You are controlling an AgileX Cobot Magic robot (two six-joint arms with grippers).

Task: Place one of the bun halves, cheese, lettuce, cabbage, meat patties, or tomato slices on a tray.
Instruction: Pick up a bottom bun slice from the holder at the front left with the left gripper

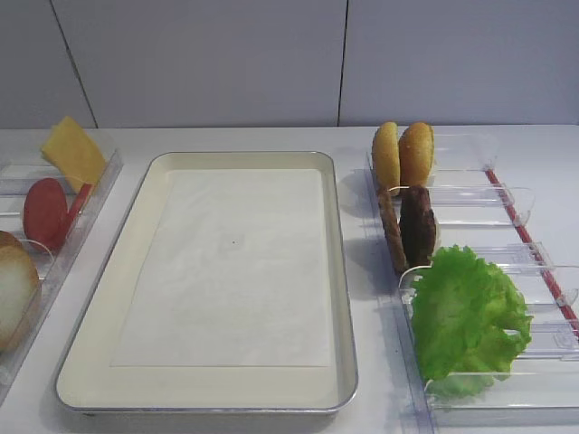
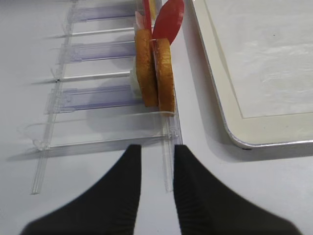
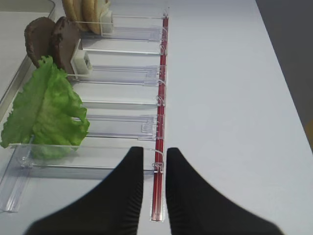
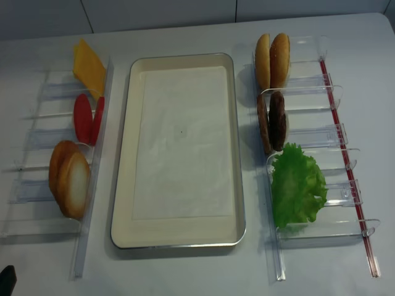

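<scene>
The cream tray (image 1: 149,208) (image 4: 128,123) lies mid-table with only its paper liner in it. In the left rack stand the cheese (image 4: 89,68), the tomato slices (image 4: 86,118) and the bun halves (image 4: 69,179) (image 2: 156,68). The right rack carries the meat patties (image 4: 271,120) (image 3: 54,41) and the lettuce (image 4: 297,185) (image 3: 46,112). Cabbage is out of view. My left gripper (image 2: 157,147) hovers open before the bun halves, with nothing between its fingers. My right gripper (image 3: 155,151) hangs open over the right rack's near end, beside the lettuce.
Clear plastic racks (image 4: 37,185) (image 4: 321,135) flank the tray. Two small orange buns (image 4: 273,52) stand at the far end of the right rack. A red strip (image 3: 161,98) runs along that rack's outer edge. A wall closes the table's far side.
</scene>
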